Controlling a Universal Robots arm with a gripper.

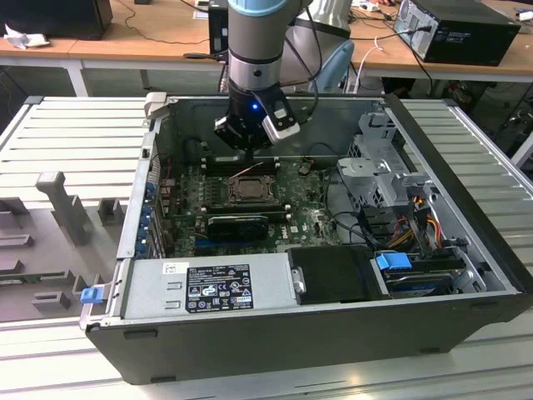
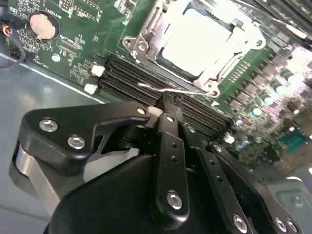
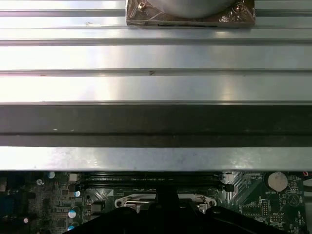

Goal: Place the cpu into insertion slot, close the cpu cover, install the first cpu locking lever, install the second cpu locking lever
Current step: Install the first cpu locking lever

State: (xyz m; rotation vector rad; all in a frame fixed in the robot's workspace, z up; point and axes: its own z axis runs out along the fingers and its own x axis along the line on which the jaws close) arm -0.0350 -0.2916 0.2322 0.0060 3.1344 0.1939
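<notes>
Lever step: my gripper (image 2: 170, 100) pinched closed, empty, tip at wire lever (image 2: 190, 91) beside seated chip (image 2: 195, 36) — needs firm push under catch.

Case: a dark tower computer case (image 1: 333, 333) lay on its side, open at the top.
Table: ribbed silvery slats (image 1: 75, 133) carried the case; they showed in the first wrist view too (image 3: 156, 58).
Motherboard: green (image 1: 312, 221), flat on the case floor.
Memory slots: long, black and parallel (image 2: 126, 80) on the board.
Coin battery: round and silver, on the board in both wrist views (image 2: 40, 25) (image 3: 277, 181).
Expansion card: long and black (image 1: 237, 225), just behind the power supply.
Power supply: a grey labelled box (image 1: 208, 287) against the near wall.
Drive cage: grey metal (image 1: 379, 158), at the exterior view's right.
Cables: a yellow and orange bundle (image 1: 420, 221) beside the cage.
Fixtures: grey blocks (image 1: 62, 204) at the exterior view's left.
Desks: wooden (image 1: 125, 42), behind the table.
</notes>
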